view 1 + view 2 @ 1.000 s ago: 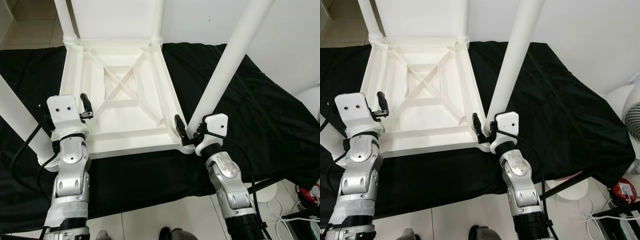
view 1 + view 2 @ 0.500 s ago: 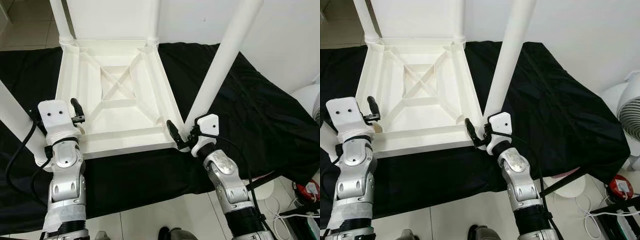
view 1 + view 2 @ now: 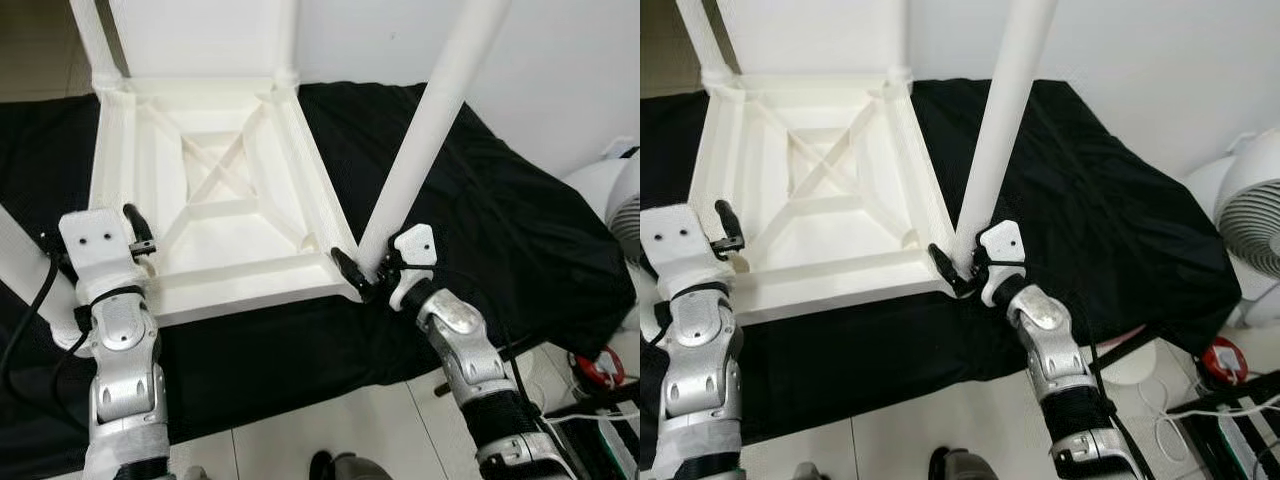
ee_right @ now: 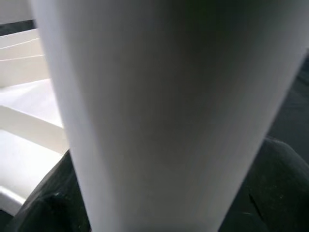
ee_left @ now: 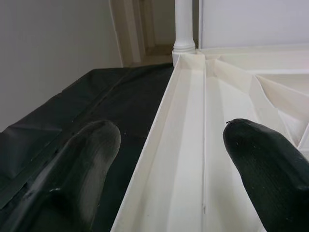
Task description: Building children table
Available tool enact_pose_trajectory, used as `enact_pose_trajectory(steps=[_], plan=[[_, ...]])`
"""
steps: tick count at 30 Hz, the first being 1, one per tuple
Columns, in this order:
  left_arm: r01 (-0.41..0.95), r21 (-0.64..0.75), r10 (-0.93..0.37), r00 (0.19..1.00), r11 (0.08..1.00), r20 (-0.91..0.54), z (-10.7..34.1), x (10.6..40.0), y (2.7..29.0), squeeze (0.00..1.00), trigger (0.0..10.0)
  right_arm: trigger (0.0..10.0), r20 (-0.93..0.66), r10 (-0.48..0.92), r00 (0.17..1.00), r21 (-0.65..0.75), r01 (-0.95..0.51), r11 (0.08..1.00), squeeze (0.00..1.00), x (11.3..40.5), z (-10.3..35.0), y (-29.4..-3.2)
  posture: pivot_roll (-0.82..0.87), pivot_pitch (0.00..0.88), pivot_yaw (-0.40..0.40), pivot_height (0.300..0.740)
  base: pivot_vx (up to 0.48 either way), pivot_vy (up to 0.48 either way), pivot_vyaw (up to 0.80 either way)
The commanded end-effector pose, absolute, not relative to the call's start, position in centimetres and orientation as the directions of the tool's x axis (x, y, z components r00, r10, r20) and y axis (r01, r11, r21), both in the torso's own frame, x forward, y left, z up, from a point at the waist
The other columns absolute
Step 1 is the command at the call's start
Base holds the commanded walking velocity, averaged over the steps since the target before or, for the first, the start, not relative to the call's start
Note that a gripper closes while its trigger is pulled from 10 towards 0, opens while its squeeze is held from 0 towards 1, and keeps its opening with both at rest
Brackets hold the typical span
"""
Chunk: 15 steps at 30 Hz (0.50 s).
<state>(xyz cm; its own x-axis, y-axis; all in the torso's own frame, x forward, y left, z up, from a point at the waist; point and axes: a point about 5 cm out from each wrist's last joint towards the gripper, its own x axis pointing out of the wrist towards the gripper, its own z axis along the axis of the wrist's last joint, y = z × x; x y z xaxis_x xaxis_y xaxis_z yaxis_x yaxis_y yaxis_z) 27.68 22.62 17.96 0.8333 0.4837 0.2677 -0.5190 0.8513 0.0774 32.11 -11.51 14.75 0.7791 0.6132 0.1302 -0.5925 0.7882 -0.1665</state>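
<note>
White tabletop (image 3: 220,180) lies upside down on black cloth (image 3: 500,220). Right tool (image 3: 372,274) pinches the near-right leg (image 3: 425,130) at its socket; keep it plumb while seating. Left tool (image 5: 164,159) straddles the rim, spread.

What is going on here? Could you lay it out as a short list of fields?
Scene: white table upside down on a black cloth
Left pincer: open, straddling the table's side rim
Right pincer: shut on the leg at the near right corner
Other legs: three upright, at the far corners and the near left corner
Nearby: fan
</note>
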Motion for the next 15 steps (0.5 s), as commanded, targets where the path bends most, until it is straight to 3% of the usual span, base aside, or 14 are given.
enact_pose_trajectory(steps=[1, 15], plan=[[-0.777, 0.036, 0.753, 0.618, 0.628, 0.225, 16.6, 25.6, 25.2, 0.0, 10.0, 10.0, 0.085, 0.649, 0.756, -0.164, -0.632, 0.758, 0.0, 32.4, 14.2, -10.8, 0.12, 0.12, -0.101, 0.74, 0.0, 0.0, 0.0], [-0.819, 0.076, 0.783, 0.568, 0.569, 0.254, 17.0, 24.3, 28.0, 0.0, 10.0, 10.0, 0.095, 0.75, 0.655, -0.173, -0.731, 0.66, 0.0, 32.2, 14.1, -7.0, 0.12, 0.119, -0.102, 0.74, 0.0, 0.0, 0.0]])
